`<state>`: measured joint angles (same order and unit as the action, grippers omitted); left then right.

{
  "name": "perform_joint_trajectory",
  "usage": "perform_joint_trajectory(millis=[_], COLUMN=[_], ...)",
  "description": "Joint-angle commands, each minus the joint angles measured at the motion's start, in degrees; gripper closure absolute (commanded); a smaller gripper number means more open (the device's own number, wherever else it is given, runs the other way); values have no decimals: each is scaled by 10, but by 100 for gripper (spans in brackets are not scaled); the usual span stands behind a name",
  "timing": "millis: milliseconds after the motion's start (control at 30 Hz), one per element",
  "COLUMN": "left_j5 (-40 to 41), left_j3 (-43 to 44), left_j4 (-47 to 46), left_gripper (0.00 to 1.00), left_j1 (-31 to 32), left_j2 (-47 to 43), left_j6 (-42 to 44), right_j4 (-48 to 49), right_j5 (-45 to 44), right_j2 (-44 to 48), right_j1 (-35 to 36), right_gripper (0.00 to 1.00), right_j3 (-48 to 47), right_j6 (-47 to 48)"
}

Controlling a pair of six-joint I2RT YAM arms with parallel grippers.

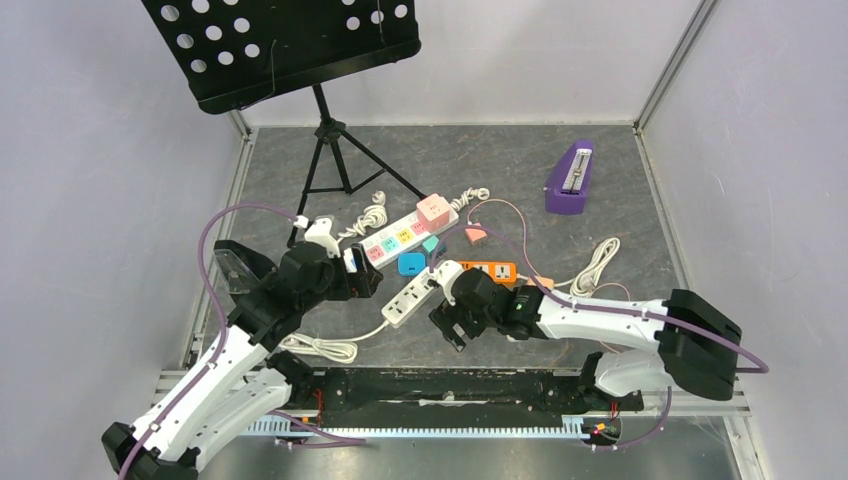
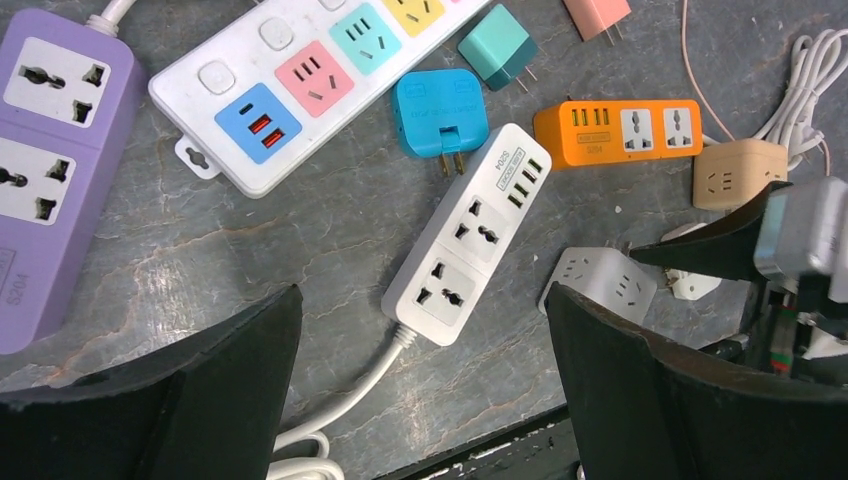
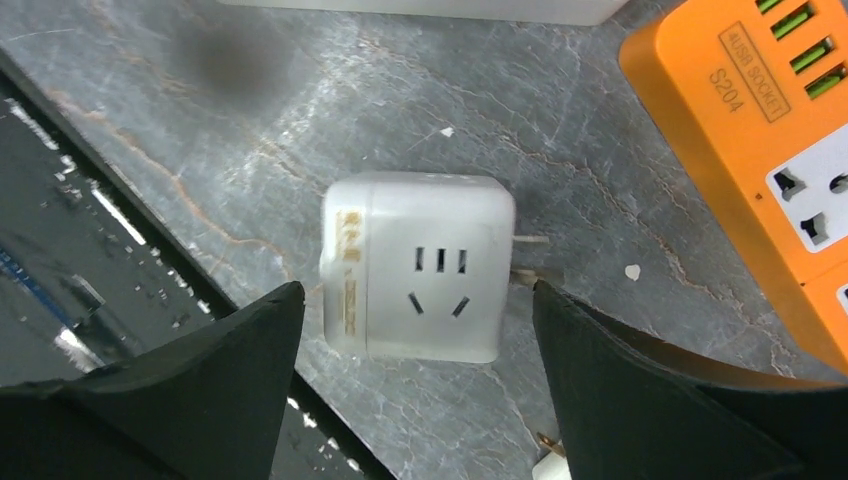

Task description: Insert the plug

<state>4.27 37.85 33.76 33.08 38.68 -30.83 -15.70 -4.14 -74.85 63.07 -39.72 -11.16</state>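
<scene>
The small white cube-shaped plug adapter (image 3: 415, 265) is seen lying on the grey stone-patterned table (image 1: 520, 160), close to the near edge, with its socket face turned upward and its metal prongs pointing sideways along the surface. It is framed by the right gripper (image 3: 415, 290), whose black fingers (image 3: 220, 370) are spread wide on either side of it. A gap is left on both sides, and nothing is held. In the left wrist view the same adapter (image 2: 600, 285) is found just beside the cable end of a white two-socket power strip with green USB ports (image 2: 470, 235), apart from it.

That strip is lain to the right of the left gripper (image 2: 422, 295), which is likewise opened wide and grasps nothing. In the top view it (image 1: 365, 272) is placed to the left of the right gripper (image 1: 450, 325).

Just beyond the adapter an orange rectangular socket block (image 2: 615, 132) is set, with a beige cube adapter (image 2: 740, 172) beside it. At the far end of the white strip a flat blue adapter (image 2: 440, 110) is laid, its prongs almost touching the strip. A teal charger (image 2: 497, 48) and a long white strip with coloured sockets (image 2: 300, 80) are placed further out, and a purple power strip (image 2: 50, 170) is seen at the left.

At the back of the table a black perforated music stand (image 1: 290, 45) and a purple metronome (image 1: 570, 180) are stood.
</scene>
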Motion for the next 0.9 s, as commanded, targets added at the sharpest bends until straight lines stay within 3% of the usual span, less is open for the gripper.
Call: perform_joint_trajectory(millis=[0,167,300,567,767,867], left_j5=[-9,-32,-78,-172,-232,-262], left_j3=[-16,-23,-28,22,41,54], left_j4=[-40,-70,-132,-232,-252,-233], left_gripper=[4,5,7,12,12,11], left_j1=[-2,-2,-2,9,31,31], left_j2=[-2,8,27,87,108,122], left_j6=[-30,-19,-2,62,150,141], right_j4=[48,59,65,86,95,94], right_j5=[-42,-53,22,275,396,464], right_j2=[-29,-29,-5,17,34,44], right_j1=[2,0,-42,-185,-211,-211], right_gripper=[20,55,67,69,69,68], right_j3=[10,4,-11,-48,-67,-59], right_j6=[-35,-39,-19,-41,-30,18])
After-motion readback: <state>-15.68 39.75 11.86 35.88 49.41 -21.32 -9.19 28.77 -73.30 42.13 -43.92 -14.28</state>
